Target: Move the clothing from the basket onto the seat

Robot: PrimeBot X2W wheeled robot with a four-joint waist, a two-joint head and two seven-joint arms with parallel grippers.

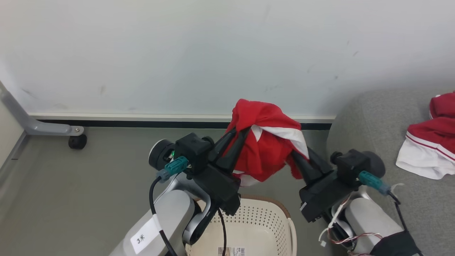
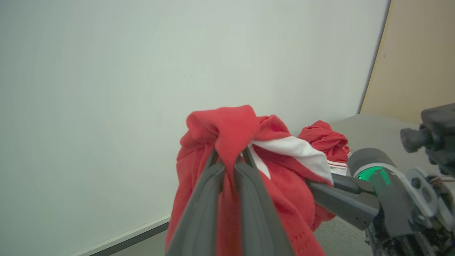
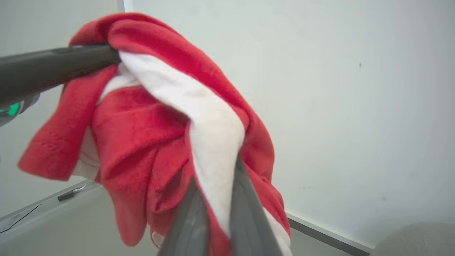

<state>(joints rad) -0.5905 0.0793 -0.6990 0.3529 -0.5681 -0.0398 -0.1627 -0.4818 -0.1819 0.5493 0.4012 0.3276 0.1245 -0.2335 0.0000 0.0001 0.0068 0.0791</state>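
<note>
- Nearest me in the head view is my left forearm [image 1: 156, 220], pale with a small white tag. It rises from the bottom edge just beside the basket [image 1: 263, 217].
- The basket sits on the floor [image 1: 89, 185] directly below both grippers. It is cream, with rows of small holes and a brown rim, and a printed sticker shows inside at the bottom edge.
- My left gripper [image 1: 241, 131] has its fingers pressed together on a fold near the top of the red garment [image 1: 263, 156]. In the left wrist view the cloth bunches over the tips and runs down between the two fingers.
- My right gripper [image 1: 300, 151] has its fingers clamped on the garment's lower right side. In the right wrist view the white panel runs straight down into the pinch between them.
- The garment hangs in the air, stretched a little between the two grippers. It is above the basket and clear of its rim, with the pale wall [image 1: 177, 53] behind it.
- The seat [image 1: 369, 124] fills the right of the head view, grey and rounded, beside the basket.
- Other red-and-white clothing [image 1: 432, 142] lies on the seat by the right edge of that view, well apart from the garment I hold.
- At the far left a grey metal leg [image 1: 32, 124] with a black caster stands on the floor near the wall.
</note>
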